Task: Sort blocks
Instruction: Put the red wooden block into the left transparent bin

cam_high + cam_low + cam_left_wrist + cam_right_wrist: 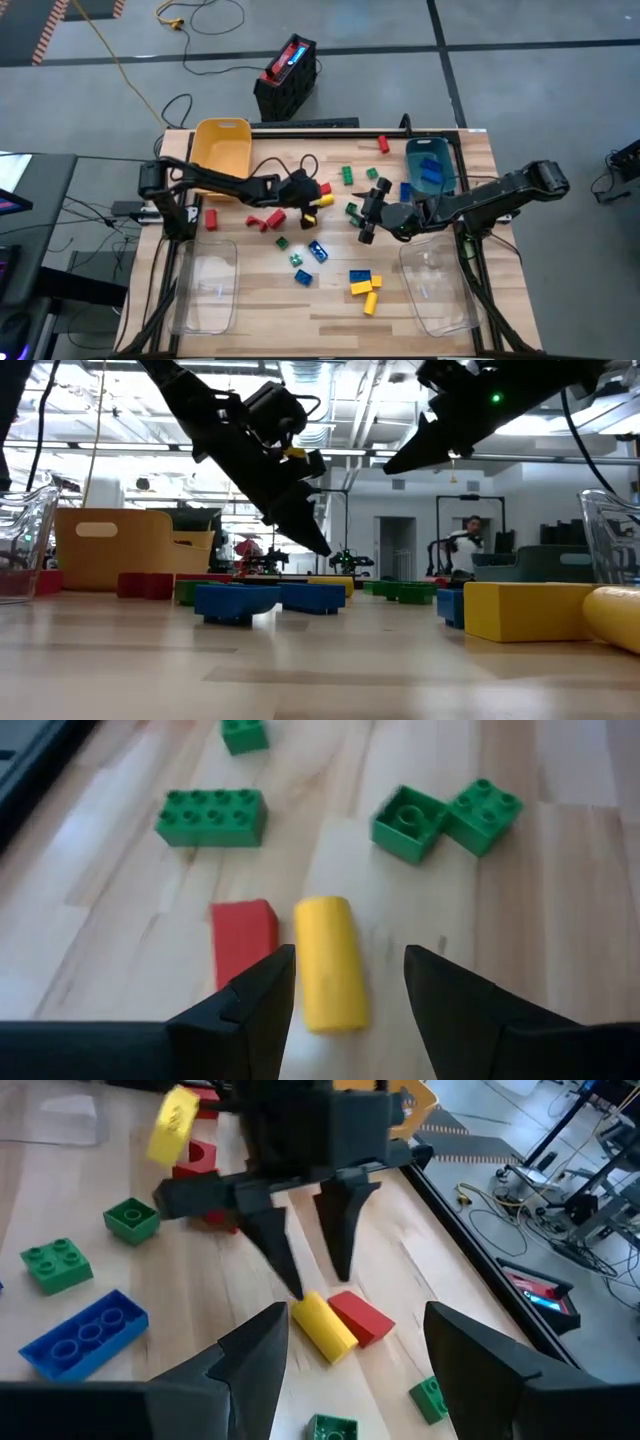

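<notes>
While the left gripper (345,985) hovers open over the yellow cylinder block (330,962) mid-tabletop, pick-up is pending: descend, close. Right gripper (350,1350) waits open nearby.

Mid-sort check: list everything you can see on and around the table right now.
yellow bin: one, yellow, back-left
teal bin: one, teal, back-right
clear bins: two, clear, front-left and front-right
red blocks: several, red, left-centre; one at back edge
green blocks: several, green, centre
blue blocks: several, blue, front-centre; more in teal bin
yellow blocks: few, yellow, front-centre; one mid-table
crate: one, black and red, floor behind table
left gripper: open, over the mid-table yellow block
right gripper: open, raised, centre-right
</notes>
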Robot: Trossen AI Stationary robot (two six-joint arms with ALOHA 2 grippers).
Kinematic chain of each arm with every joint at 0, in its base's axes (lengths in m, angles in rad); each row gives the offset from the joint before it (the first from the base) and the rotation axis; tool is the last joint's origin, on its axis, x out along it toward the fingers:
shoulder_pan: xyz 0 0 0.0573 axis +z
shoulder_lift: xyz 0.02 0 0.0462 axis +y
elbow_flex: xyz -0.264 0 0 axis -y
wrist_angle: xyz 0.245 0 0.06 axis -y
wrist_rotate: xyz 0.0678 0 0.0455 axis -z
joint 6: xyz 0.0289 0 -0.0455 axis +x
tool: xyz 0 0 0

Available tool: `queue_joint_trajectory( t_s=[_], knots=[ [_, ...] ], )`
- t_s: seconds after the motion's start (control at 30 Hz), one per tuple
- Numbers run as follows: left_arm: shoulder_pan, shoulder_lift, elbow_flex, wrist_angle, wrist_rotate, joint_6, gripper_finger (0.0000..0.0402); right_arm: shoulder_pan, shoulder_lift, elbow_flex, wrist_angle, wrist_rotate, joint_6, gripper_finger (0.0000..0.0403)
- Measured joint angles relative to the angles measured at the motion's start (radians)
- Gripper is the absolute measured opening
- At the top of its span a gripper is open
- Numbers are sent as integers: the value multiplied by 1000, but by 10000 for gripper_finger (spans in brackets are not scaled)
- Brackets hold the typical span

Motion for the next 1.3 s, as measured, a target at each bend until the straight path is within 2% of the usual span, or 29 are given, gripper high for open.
queue_joint_trajectory(
  t_s=[0.27,0.47,0.73,0.9,1.17,1.3],
  knots=[
    [8,41,-1,74,75,21,185,0,0,0,5,0,11,249],
    [5,130,0,142,52,0,185,7,0,1,8,1,11,249],
    [6,154,0,159,34,-9,185,24,0,1,2,2,13,249],
    [-23,96,-5,95,62,-22,185,24,0,1,-6,2,19,249],
    [-51,10,-3,10,20,5,185,26,-1,1,-7,40,19,249],
    [-51,-36,-2,-200,60,15,185,49,-26,1,-60,50,43,249]
  ],
)
